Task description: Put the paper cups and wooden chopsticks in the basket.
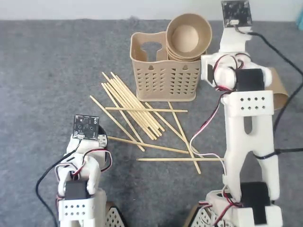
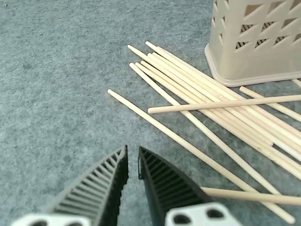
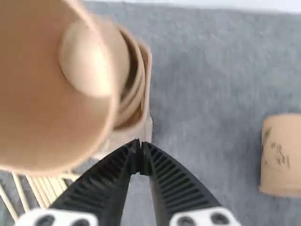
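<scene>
A beige slotted basket (image 1: 163, 75) stands at the back of the table with a stack of paper cups (image 1: 188, 37) in its right half. The same stack (image 3: 66, 80) looms large in the right wrist view, and my right gripper (image 3: 140, 147) is shut and empty just beside it. Another paper cup (image 3: 281, 155) lies on its side on the carpet, partly behind the right arm (image 1: 279, 92). Several wooden chopsticks (image 1: 135, 111) lie scattered in front of the basket. My left gripper (image 2: 132, 151) hovers shut and empty a little short of the nearest chopstick (image 2: 188, 148).
Grey carpet (image 1: 47, 71) covers the table, with bare room at the left. The right arm's white body (image 1: 248, 123) stands to the right of the chopsticks, and its cables trail over one chopstick's end.
</scene>
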Available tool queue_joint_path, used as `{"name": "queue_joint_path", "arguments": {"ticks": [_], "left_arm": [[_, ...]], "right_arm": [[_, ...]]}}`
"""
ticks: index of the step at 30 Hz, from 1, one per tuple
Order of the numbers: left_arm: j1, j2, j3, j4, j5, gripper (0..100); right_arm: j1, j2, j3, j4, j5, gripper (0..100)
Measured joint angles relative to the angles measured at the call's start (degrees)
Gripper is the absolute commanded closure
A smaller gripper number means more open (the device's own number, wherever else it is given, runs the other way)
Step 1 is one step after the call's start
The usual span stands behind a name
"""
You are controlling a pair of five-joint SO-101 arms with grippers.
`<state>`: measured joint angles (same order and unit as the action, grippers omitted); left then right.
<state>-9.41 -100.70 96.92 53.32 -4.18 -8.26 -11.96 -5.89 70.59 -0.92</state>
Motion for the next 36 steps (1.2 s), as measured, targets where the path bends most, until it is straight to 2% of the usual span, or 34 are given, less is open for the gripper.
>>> {"name": "queue_joint_path", "arguments": {"ticks": [7,13,23,30,33,36], "left_arm": [[0.00,0.00,0.00,0.00,0.00,96],[0.00,0.00,0.00,0.00,0.00,96],[0.00,0.00,0.00,0.00,0.00,96],[0.00,0.00,0.00,0.00,0.00,96],[0.00,0.00,0.00,0.00,0.00,96],[0.00,0.00,0.00,0.00,0.00,96]], "right_arm": [[-3.25,0.00,0.00,-5.45,0.00,98.9],[-3.08,0.00,0.00,-8.44,0.00,99.0],[-2.81,-11.78,0.00,0.70,0.00,98.7],[-2.90,-14.15,2.46,0.35,0.00,98.8],[0.70,-14.24,2.55,2.02,0.26,99.0],[7.38,-14.24,4.13,3.87,1.85,98.7]]}}
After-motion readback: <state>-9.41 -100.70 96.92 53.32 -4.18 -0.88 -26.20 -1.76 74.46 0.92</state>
